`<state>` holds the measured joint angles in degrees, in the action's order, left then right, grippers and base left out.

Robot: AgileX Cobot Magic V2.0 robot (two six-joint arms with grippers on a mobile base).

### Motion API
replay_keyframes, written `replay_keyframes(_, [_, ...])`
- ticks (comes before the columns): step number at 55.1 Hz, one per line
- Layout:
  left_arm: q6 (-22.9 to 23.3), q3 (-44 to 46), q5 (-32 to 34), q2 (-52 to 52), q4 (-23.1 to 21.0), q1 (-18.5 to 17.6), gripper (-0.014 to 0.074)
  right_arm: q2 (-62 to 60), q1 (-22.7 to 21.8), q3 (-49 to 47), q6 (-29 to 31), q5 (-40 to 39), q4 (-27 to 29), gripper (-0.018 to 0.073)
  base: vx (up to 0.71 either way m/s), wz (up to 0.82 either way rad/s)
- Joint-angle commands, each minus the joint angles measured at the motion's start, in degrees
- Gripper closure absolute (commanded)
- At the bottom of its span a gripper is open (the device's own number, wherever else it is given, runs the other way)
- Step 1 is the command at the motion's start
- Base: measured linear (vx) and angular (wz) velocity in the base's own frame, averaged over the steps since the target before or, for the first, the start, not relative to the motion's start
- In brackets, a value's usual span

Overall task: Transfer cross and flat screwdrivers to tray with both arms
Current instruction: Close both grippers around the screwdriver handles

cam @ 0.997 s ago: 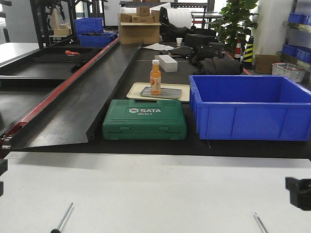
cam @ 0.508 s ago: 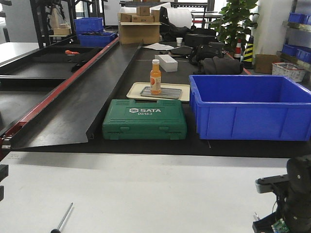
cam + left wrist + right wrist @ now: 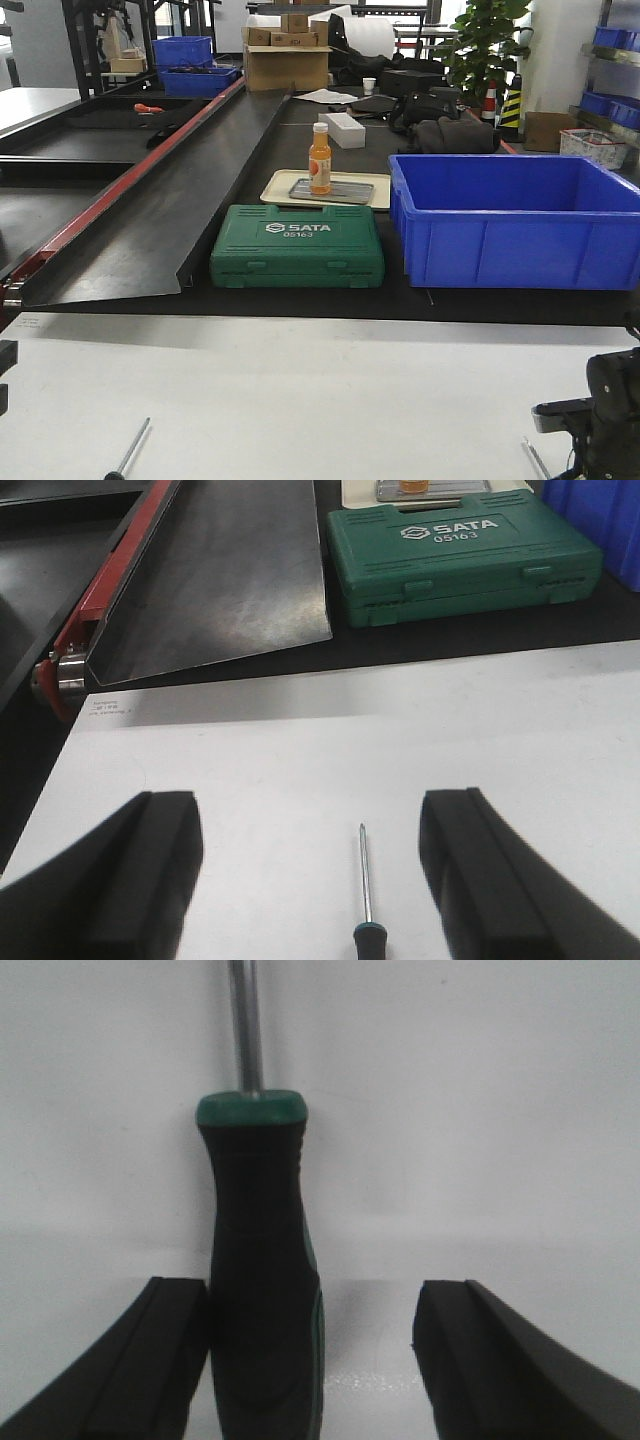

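Over by the worktop's [image 3: 250, 770] front-left corner, my left gripper [image 3: 315, 880] hangs with jaws wide, a dark-handled screwdriver [image 3: 366, 910] lying between the fingers [image 3: 140, 880], touching neither. Way back past the worktop's far edge, the grey tray [image 3: 352, 192] sits behind the green SATA case [image 3: 297, 245], orange bottle [image 3: 320, 160] standing on it. Near the front-right corner, my right gripper [image 3: 320, 1360] has its jaws open around the green-and-black screwdriver [image 3: 258, 1240], handle snug against one finger.
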<state>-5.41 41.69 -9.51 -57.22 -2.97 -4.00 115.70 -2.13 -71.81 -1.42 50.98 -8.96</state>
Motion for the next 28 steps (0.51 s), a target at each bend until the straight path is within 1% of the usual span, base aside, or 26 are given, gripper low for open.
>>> replay_keyframes(1, [0.2, 2.2, 4.2, 0.5, -0.3, 0.0, 0.0016, -2.0, -0.2, -1.3, 2.9, -3.0, 2.5, 0.0065, 0.0, 0.0])
replay_keyframes(5, [0.2, 2.2, 4.2, 0.5, -0.3, 0.0, 0.0016, -1.3, -0.2, -1.3, 3.4, -4.1, 4.7, 0.0067, 0.0, 0.0])
replay_keyframes(11, [0.2, 2.2, 4.1, 0.5, -0.3, 0.0, 0.0016, -0.1, -0.2, -1.3, 3.9, -4.5, 6.4, 0.0086, 0.0, 0.0])
replay_keyframes(18, [0.2, 2.2, 4.0, 0.5, -0.3, 0.0, 0.0016, 1.2, -0.2, -1.3, 4.5, -3.8, 6.8, 0.0144, 0.0, 0.0])
replay_keyframes(22, [0.2, 2.2, 4.0, 0.5, -0.3, 0.0, 0.0016, 1.5, -0.2, -1.3, 4.4, -3.8, 6.7, 0.0227, 0.0, 0.0])
replay_keyframes(25, [0.2, 2.2, 4.0, 0.5, -0.3, 0.0, 0.0016, 1.5, -0.2, -1.3, 4.4, -4.0, 6.7, 0.0319, 0.0, 0.0])
replay_keyframes(28, [0.2, 2.2, 4.0, 0.5, -0.3, 0.0, 0.0016, 1.4, -0.2, -1.3, 4.4, -4.0, 6.7, 0.0445, 0.0, 0.0])
